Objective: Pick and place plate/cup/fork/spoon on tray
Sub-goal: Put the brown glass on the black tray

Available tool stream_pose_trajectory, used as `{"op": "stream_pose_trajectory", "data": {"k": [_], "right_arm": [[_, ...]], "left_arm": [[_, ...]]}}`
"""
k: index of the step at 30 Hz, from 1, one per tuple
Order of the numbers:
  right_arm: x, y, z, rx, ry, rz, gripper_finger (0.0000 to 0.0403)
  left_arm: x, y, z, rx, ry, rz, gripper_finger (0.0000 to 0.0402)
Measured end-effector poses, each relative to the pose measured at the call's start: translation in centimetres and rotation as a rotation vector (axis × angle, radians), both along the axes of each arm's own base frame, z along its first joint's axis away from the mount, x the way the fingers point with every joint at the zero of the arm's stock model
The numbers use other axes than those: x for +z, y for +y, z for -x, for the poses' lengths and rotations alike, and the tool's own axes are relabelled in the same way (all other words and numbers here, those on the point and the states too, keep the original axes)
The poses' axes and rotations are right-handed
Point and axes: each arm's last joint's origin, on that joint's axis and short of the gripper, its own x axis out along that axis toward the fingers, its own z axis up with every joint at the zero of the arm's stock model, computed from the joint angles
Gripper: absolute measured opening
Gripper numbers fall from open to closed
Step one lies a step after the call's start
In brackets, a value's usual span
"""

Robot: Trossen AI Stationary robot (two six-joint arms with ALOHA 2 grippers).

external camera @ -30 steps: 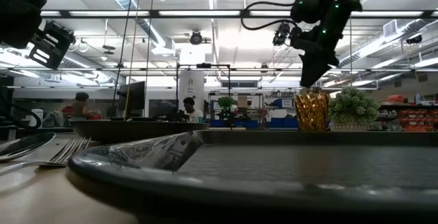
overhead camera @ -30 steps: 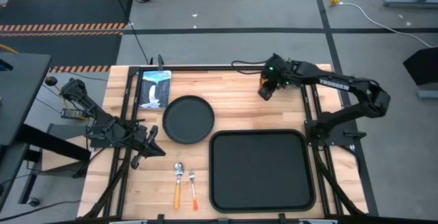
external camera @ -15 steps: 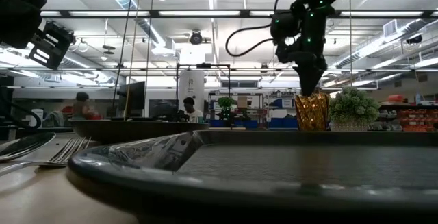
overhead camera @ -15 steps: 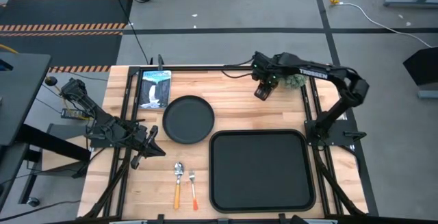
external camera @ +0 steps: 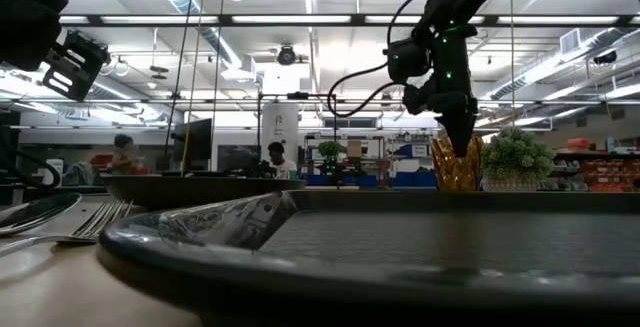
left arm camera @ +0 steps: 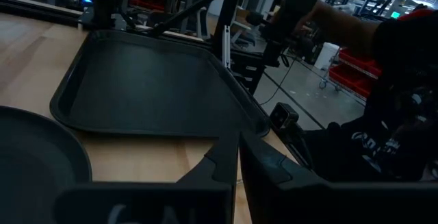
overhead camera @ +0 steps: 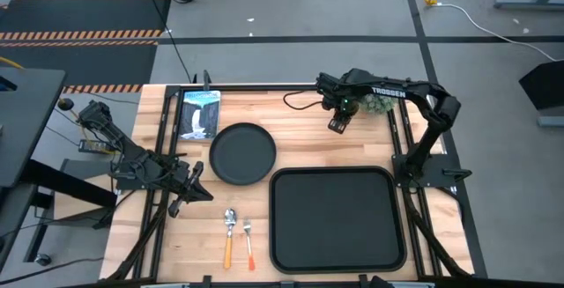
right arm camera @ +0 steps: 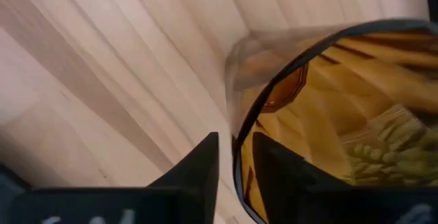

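At far table (overhead camera: 300, 116) edge, right claw (right arm camera: 235, 157) astride cup (right arm camera: 321, 114) rim, one finger inside for lift toward tray (overhead camera: 335, 222); left claw (left arm camera: 236, 157) closed, idle

R arm stretched across far side, dark two-finger tool (overhead camera: 337, 126) pointing down, fingers nearly together. L arm folded at left edge, tool (overhead camera: 196, 191) closed.

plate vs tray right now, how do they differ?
Shape: the plate is round; the tray is rectangular with rounded corners.
Size: the tray is clearly larger than the plate.
Place: the plate sits mid-table, farther back; the tray lies at the front, toward the right arm's side, close beside the plate.
Shared: both are matte black with a raised rim, flat on the wood, and empty.
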Motion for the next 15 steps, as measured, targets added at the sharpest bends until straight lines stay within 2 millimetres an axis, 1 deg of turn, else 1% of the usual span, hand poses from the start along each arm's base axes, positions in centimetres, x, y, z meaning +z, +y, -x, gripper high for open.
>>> {"op": "stream_pose_trajectory", "data": {"k": [6, 8, 11, 15], "right_arm": [[0.2, 0.1, 0.2, -0.001, 0.003, -0.003, 0.0026], [0.2, 0.2, 0.2, 0.000, 0.010, -0.011, 0.0013], [0.2, 0.5, 0.3, -0.009, 0.029, -0.023, 0.0015], [0.7, 1.3, 0.3, -0.035, 0.061, -0.070, 0.0025]], "left_arm": [[0.0, 0.0, 0.0, 0.000, 0.000, 0.000, 0.0023], [0.0, 0.0, 0.0, 0.000, 0.000, 0.000, 0.0023], [0.0, 0.0, 0.0, 0.000, 0.000, 0.000, 0.0023], [0.0, 0.0, 0.0, 0.000, 0.000, 0.000, 0.0023]]}}
